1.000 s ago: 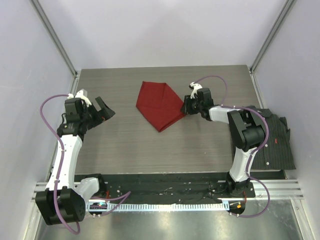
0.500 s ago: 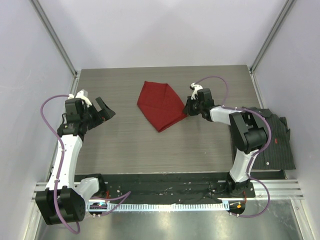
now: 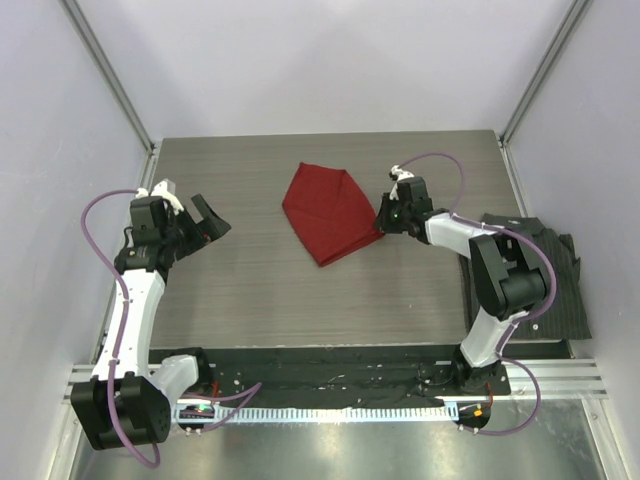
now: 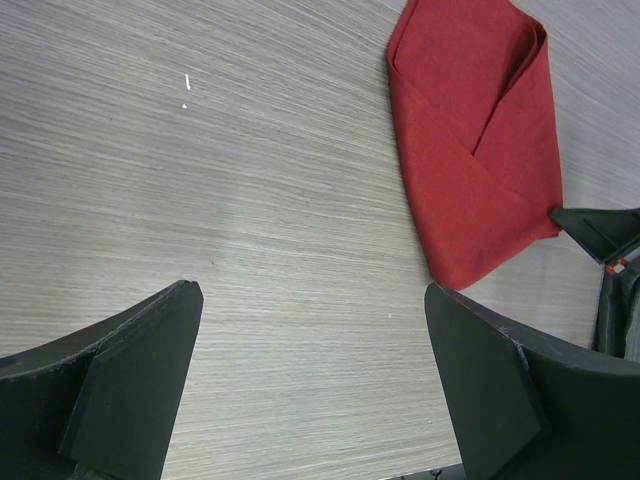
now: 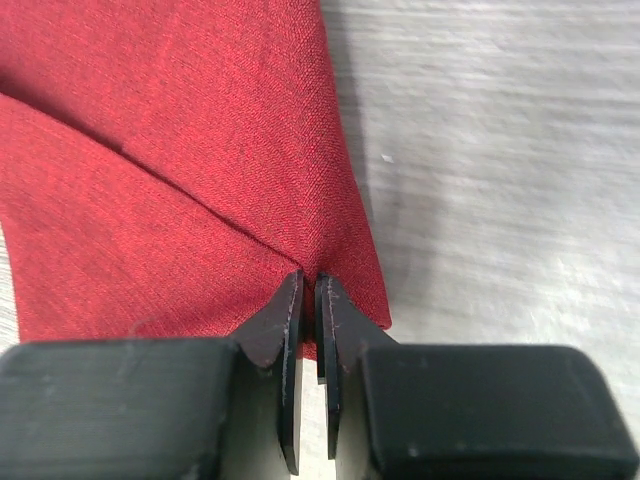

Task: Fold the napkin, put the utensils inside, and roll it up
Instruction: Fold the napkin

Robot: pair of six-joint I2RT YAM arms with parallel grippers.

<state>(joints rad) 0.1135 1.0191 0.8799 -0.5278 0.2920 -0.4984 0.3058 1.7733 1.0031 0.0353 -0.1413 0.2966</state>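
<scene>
A: Right gripper is pinched nearly shut on the right corner of the napkin, with a sliver of red between the tips. Left gripper is wide open, holds nothing, and is well apart from the cloth.

B: Napkin location?

A: Flat on the table, mid-back, partly folded with flaps overlapping. Right gripper is at its right corner, left gripper is off to the left.

B: Risks?

A: The bite is tiny and right at the edge. I'd guess it could slip out on a pull, or catch only the top layer and peel the fold open. Nothing pins the other side, so the whole napkin could drag and skew instead of folding.

B: Utensils?

A: None visible in any view, so I can't place them.

B: View differences?

A: Only the right wrist shows the jaws and the crease running into the pinch. The top view is too coarse for that, but it alone shows both arms and the dark striped shirt at the right table edge. The left wrist gives the napkin whole, layers clear, with a black fingertip touching its corner.
</scene>
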